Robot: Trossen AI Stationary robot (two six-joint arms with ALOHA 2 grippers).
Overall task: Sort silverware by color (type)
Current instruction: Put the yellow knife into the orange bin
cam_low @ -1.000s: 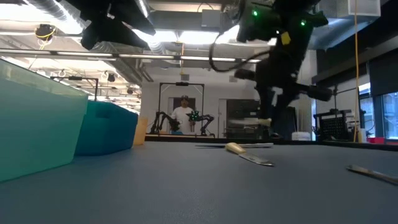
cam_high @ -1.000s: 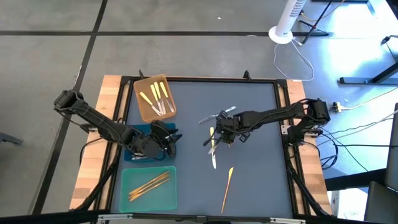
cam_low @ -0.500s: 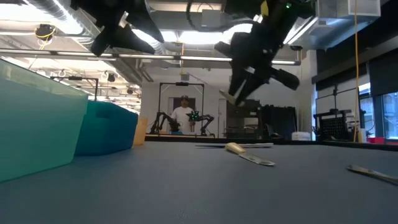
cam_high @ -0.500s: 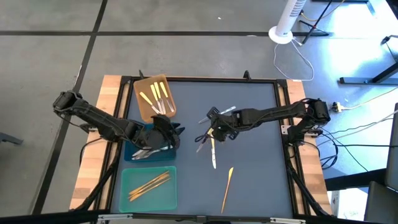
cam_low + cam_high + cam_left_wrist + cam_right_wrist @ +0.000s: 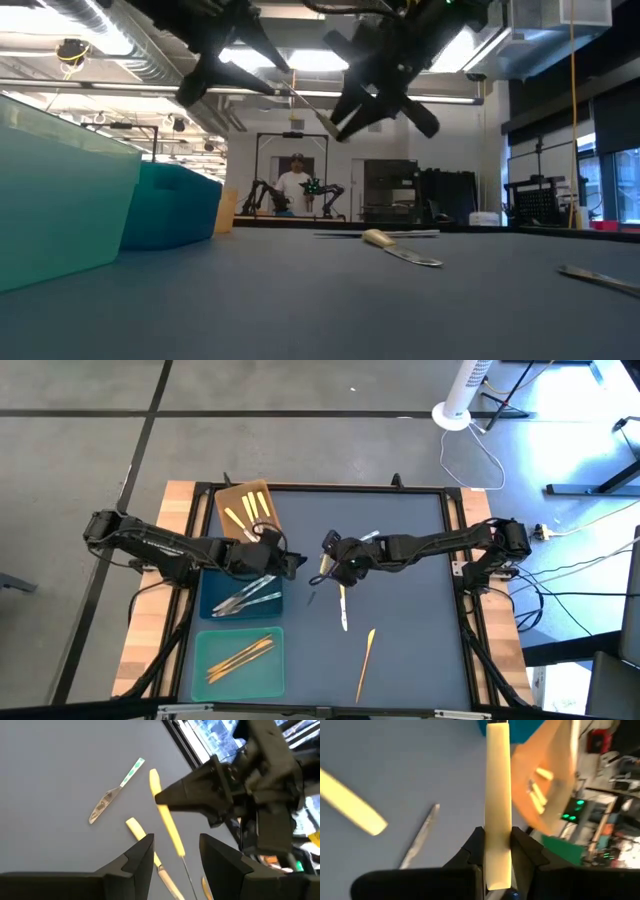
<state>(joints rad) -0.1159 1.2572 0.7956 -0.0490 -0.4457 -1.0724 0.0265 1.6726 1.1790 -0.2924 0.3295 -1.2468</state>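
Observation:
My right gripper (image 5: 330, 556) is shut on a yellow-handled utensil (image 5: 167, 817), high above the mat's middle. My left gripper (image 5: 290, 563) is open just left of it. In the left wrist view its fingers (image 5: 145, 850) stand on either side of the handle's silver end without touching it. Loose on the mat are a yellow-handled knife (image 5: 342, 606), an orange-gold piece (image 5: 366, 658) and a silver piece (image 5: 366, 537). More yellow-handled pieces lie in the brown tray (image 5: 232, 530), silver ones in the blue tray (image 5: 212, 582), and gold ones in the teal tray (image 5: 262, 678). My right gripper pinches the utensil's yellow handle (image 5: 498, 827) between its two fingers, nearer the handle's free end than its silver end. The fingers lie across the handle. The utensil is lifted clear of the mat and slants, with its thin silver end (image 5: 189, 877) highest.
The three trays stand in a column along the mat's left side, brown farthest and teal nearest. A black frame (image 5: 452, 540) borders the mat. In the low view a person (image 5: 296, 186) stands far back in the room.
My right gripper has risen and moved toward the table's left, tipping as it went, and has carried the yellow-handled utensil well clear of the mat. My left gripper has swung from over the blue tray toward the far right, up to the right gripper, rolling as it went.

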